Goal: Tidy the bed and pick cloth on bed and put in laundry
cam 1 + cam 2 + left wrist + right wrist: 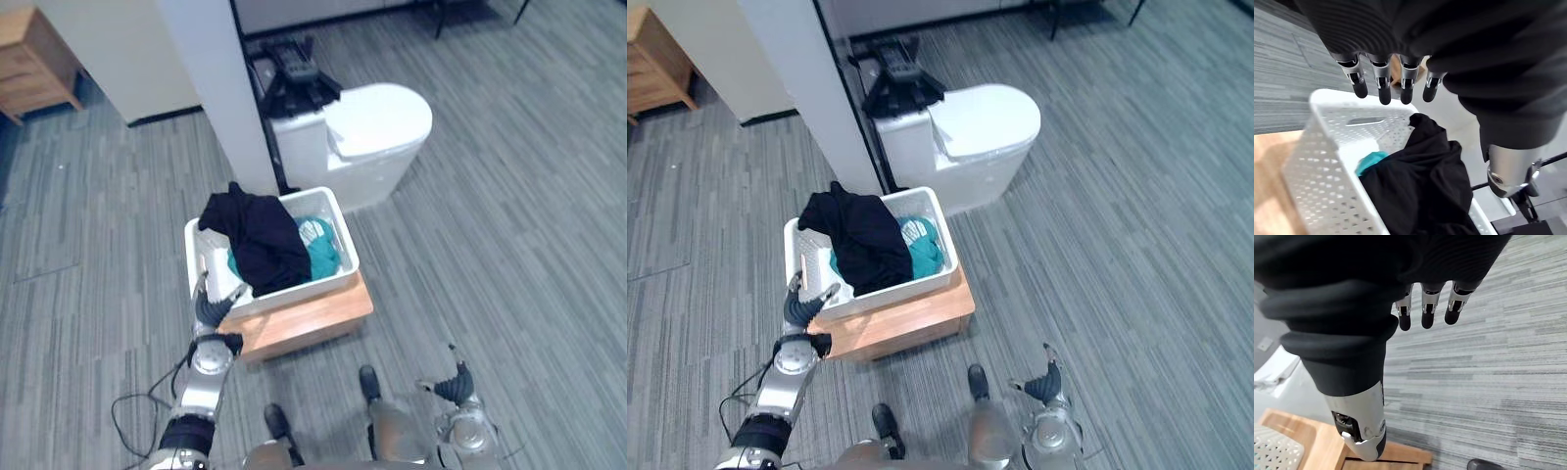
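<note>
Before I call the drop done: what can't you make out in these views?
Laundry basket floor: eye views, partly buried under black cloth and teal cloth.
Teal cloth: mostly covered by the black one; garment type unclear.
Black gear by the pillar: too small to identify.

Grey wood-look plank floor (509, 245) all around. Low wooden stand (313, 318) near the middle, light top and orange-brown sides, flat on the planks. Just behind it, a white square pillar (220, 88) rising out of the top of the head views. Beside the pillar, on the robot's right, a white rounded appliance (382, 122) with a smooth domed lid. Black device (299, 83) at its far end, close against the pillar. Far left, well apart, a wooden drawer cabinet (34, 59) on short legs, next to a white wall panel (118, 59) with a dark skirting.
</note>
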Robot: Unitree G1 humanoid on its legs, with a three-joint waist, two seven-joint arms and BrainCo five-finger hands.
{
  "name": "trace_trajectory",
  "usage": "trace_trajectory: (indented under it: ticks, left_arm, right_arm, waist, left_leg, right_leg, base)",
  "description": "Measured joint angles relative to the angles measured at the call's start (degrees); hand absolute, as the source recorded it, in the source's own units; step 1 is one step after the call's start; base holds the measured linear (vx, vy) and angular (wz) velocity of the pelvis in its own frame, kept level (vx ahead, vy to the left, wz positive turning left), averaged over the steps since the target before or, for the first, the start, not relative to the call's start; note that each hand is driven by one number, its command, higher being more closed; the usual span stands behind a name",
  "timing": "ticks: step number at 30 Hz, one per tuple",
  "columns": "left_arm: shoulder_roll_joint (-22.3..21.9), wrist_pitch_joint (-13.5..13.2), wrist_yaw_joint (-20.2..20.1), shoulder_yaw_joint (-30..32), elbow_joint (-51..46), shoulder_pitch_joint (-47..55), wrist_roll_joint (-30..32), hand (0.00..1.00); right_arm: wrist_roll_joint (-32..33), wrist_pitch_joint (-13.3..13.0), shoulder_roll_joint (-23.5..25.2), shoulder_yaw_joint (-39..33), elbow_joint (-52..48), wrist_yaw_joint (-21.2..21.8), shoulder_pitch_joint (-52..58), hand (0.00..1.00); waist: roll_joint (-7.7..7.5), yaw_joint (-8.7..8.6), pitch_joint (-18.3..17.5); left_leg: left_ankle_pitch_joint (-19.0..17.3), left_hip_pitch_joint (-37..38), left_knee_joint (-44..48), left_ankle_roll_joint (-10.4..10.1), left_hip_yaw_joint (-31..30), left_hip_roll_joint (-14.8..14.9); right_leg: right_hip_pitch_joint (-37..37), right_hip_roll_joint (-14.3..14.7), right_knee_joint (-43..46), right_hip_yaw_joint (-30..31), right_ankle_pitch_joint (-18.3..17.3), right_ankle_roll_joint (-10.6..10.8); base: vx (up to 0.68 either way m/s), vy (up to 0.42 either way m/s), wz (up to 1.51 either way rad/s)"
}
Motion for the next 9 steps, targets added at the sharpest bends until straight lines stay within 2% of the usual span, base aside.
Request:
trace_trajectory:
  ticks: [5,9]
  left_arm:
    - [-7.6,1.7,-1.8,11.8,15.4,9.1,-1.5,0.0]
    - [-9.2,2.5,-1.9,18.6,20.2,10.5,-2.4,0.0]
  right_arm:
    - [2.2,0.7,4.2,-3.1,6.2,0.5,0.0,0.0]
    - [4.7,0.9,5.5,-6.9,10.3,1.2,-0.5,0.0]
  waist:
    - [-0.7,3.08,-4.3]
    - [-0.12,4.14,-5.8]
  left_leg:
    - [-1.9,2.1,0.0,-0.2,2.7,0.2]
    - [-1.9,3.8,0.0,-0.2,4.8,0.4]
  right_leg:
    - [1.6,-0.8,-0.1,-1.9,-0.7,-0.4]
    - [4.0,-1.2,-0.2,-3.8,-1.6,-0.3]
  base:
    - [0.01,0.019,-0.14]
    - [0.03,0.007,0.2]
